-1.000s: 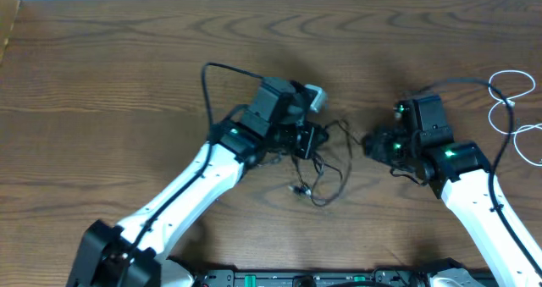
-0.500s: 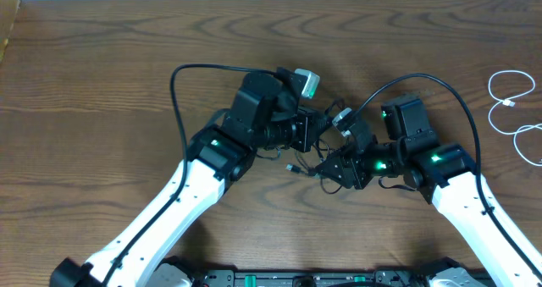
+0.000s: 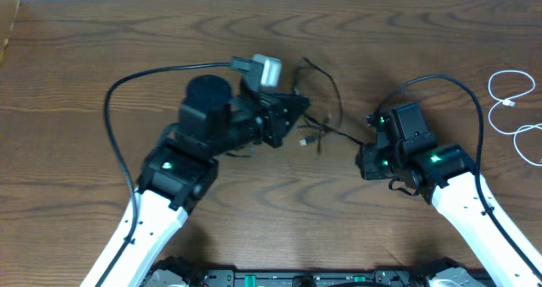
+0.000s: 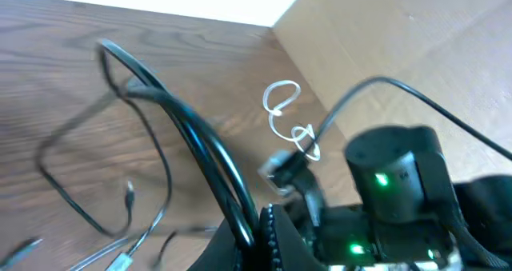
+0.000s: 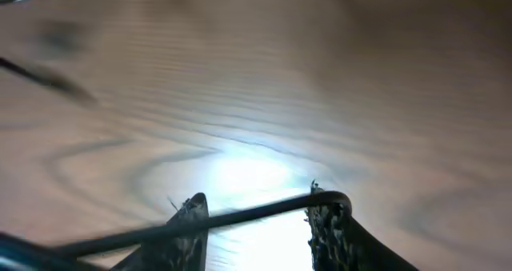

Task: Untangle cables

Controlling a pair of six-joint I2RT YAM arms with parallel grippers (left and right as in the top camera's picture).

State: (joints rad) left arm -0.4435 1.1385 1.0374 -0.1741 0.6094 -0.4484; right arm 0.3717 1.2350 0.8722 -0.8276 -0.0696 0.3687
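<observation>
Here, left hand (image 3: pixel 292 115) grips black cables (image 4: pixel 196 139) — right hand (image 5: pixel 256 205) seemingly half-open; white cable (image 3: pixel 509 102) apart.

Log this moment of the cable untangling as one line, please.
left gripper: shut on black cables | right gripper: open, a black strand across its tips | white cable: apart, far right, untouched

Brown wood-grain counter (image 3: pixel 85 75): smooth, low sheen, bright glare at lower centre of the right wrist view. Thin black cords (image 4: pixel 194 135): smooth, slightly glossy plastic sheath. White cord (image 3: pixel 509 103), right edge: smooth plastic. Arm shells (image 3: pixel 144 228): glossy white plastic. Right tool (image 5: pixel 256 223) fingers (image 5: pixel 326 231): dark, rough-textured.
</observation>
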